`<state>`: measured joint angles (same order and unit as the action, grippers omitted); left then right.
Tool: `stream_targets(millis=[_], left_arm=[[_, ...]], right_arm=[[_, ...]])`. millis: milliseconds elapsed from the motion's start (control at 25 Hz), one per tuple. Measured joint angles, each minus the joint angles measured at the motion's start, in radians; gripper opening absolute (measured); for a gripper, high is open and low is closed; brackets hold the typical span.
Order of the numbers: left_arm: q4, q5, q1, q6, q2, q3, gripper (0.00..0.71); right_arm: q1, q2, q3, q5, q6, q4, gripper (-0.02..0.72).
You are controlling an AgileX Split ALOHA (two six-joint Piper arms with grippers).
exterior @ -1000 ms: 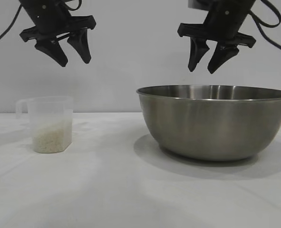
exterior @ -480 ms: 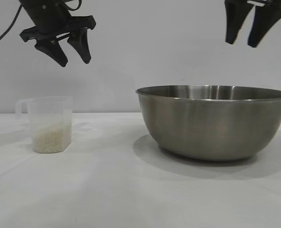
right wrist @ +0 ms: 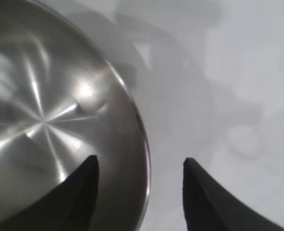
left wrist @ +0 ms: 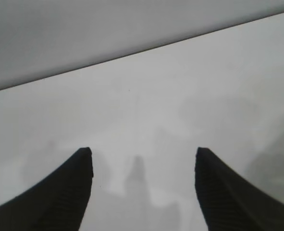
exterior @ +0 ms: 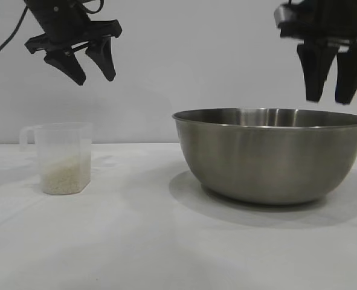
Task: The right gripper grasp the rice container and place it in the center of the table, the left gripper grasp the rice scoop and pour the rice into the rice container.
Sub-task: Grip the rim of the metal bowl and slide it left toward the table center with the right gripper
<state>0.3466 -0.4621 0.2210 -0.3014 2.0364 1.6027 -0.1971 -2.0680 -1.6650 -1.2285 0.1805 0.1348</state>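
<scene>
Left gripper point(exterior: 92, 67): fingers open, empty, above the rice scoop point(exterior: 62, 158).
Rice scoop: on the table point(exterior: 136, 241), left side, holding rice point(exterior: 62, 175).
Rice container point(exterior: 272, 154): table's right side.
Right gripper point(exterior: 329, 90): fingers apart, pointing down, straddling its right rim from above.

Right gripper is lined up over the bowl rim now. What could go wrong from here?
1. The right gripper hangs open astride the rice container's thin rolled rim; a pinch on slick, curved steel might slip.
2. The container is wide and gripped at one edge, so it could tip or drag on the table.
3. The rice scoop stands upright to the side, rice inside; a wide container swing could knock it.
</scene>
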Motion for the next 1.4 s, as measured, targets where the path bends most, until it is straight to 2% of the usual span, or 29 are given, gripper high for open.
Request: stream_targets(millis=[160, 400, 480, 680, 880, 1120, 1320, 1400], left_arm=[[0.0, 0.0, 0.0, 0.0, 0.0, 0.0, 0.405], [0.0, 0.0, 0.0, 0.0, 0.0, 0.0, 0.405], [0.0, 0.0, 0.0, 0.0, 0.0, 0.0, 0.405], [0.0, 0.0, 0.0, 0.0, 0.0, 0.0, 0.405], [0.0, 0.0, 0.0, 0.0, 0.0, 0.0, 0.405], [0.0, 0.0, 0.0, 0.0, 0.0, 0.002, 0.405], [0.0, 0.0, 0.0, 0.0, 0.0, 0.004, 0.405], [0.0, 0.0, 0.0, 0.0, 0.0, 0.004, 0.405]], right_arm=[[0.0, -0.031, 0.0, 0.002, -0.002, -0.017, 0.37], [0.0, -0.062, 0.0, 0.004, 0.0, -0.024, 0.074], [0.0, -0.062, 0.0, 0.004, 0.002, -0.022, 0.0], [-0.013, -0.062, 0.0, 0.004, 0.008, 0.013, 0.0], [-0.08, -0.062, 0.0, 0.008, 0.012, 0.054, 0.0], [-0.143, -0.062, 0.0, 0.009, 0.019, 0.068, 0.0], [-0.143, -0.049, 0.0, 0.009, 0.034, 0.067, 0.311], [-0.143, -0.017, 0.002, 0.009, 0.041, 0.067, 0.38]])
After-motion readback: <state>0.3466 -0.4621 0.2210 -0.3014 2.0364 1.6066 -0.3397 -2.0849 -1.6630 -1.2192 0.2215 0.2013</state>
